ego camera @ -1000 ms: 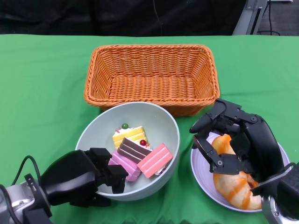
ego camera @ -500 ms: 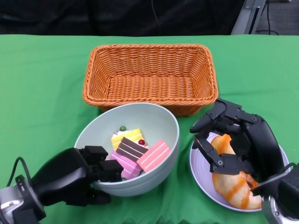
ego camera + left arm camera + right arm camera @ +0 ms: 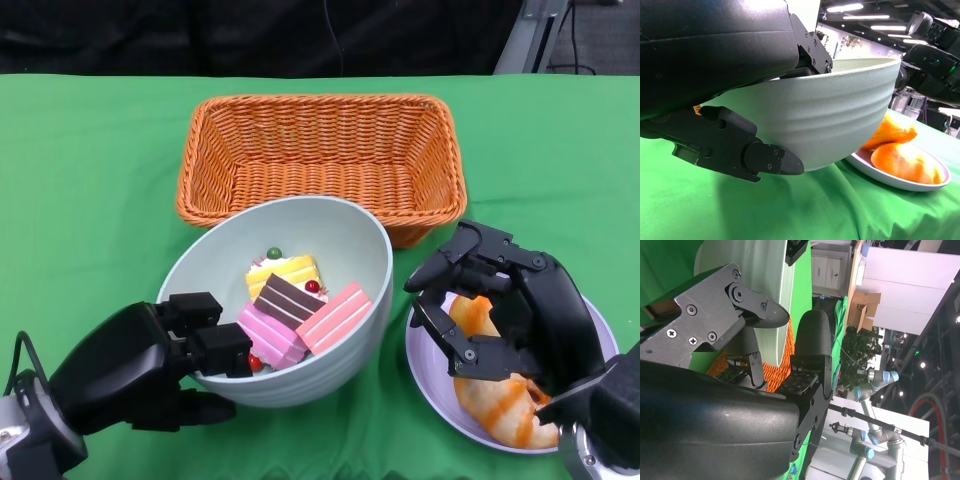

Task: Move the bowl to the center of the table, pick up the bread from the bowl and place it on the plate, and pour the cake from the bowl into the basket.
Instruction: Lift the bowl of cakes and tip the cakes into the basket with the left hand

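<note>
Bowl point(image 3: 345, 250), pale green, sits just in front of the basket point(image 3: 322, 160), its far rim overlapping the basket's near wall in the head view. It is tilted, and the left wrist view shows it raised off the green cloth point(image 3: 90, 170) on the gripped side. Inside: cake pieces point(image 3: 300, 310), yellow, brown-striped and pink, bunched toward the near side.

Left hand point(image 3: 160, 365) grips the bowl's near-left rim, fingers over the edge inside, thumb under the outer wall.

Plate point(image 3: 425, 375), lilac, lies just right of the bowl. The bread point(image 3: 495, 400), orange and croissant-shaped, lies on it.

Right hand point(image 3: 505, 315) hovers over the bread, fingers curved above it; they do not clamp it.
</note>
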`<state>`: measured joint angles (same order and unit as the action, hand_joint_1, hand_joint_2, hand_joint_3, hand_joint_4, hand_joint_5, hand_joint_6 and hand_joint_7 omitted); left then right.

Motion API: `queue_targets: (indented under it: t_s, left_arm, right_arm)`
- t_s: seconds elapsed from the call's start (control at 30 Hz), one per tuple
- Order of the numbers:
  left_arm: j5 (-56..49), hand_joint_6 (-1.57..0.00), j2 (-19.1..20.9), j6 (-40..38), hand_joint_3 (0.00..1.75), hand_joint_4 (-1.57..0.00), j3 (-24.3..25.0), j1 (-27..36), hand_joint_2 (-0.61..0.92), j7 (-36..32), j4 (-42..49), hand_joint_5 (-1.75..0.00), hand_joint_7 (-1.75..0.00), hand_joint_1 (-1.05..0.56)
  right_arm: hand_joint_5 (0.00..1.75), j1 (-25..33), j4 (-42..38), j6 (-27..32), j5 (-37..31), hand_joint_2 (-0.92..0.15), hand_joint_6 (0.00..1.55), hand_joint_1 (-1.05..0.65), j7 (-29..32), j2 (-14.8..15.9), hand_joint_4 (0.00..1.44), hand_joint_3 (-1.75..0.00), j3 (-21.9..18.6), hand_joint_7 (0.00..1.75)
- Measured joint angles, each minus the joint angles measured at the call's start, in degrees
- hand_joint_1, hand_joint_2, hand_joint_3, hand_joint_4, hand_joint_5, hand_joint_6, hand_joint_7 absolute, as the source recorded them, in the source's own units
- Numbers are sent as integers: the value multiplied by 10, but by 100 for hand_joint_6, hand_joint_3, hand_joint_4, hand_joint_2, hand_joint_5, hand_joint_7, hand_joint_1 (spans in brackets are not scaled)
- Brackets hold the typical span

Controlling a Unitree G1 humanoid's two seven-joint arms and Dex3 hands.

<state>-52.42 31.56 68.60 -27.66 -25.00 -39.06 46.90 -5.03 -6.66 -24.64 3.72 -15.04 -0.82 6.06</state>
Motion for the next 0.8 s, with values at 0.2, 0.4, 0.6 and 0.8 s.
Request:
queue_targets:
  t_s: [0.2,0.4,0.6,0.8]
  left_arm:
    - [6,-57,2,10,48,-61,18,7,90,0,0,-175,-147,-10]
    - [22,-67,1,12,72,-64,51,1,83,0,3,-175,-133,-10]
    - [60,-71,0,12,88,-65,76,-38,70,17,15,-175,-134,-7]
    - [75,-69,-7,13,93,-66,85,-51,65,37,27,-175,-138,-9]
  right_arm:
    - [148,-7,-16,-3,0,-51,69,-8,-3,-1,68,-97,0,118]
    - [149,-11,-45,-15,-5,-52,68,-6,-14,-1,68,-96,14,120]
    - [148,-9,-47,-17,-16,-57,66,-5,-19,-2,67,-89,32,122]
    - [150,-1,-50,-19,-28,-64,65,-8,-21,-2,67,-78,43,123]
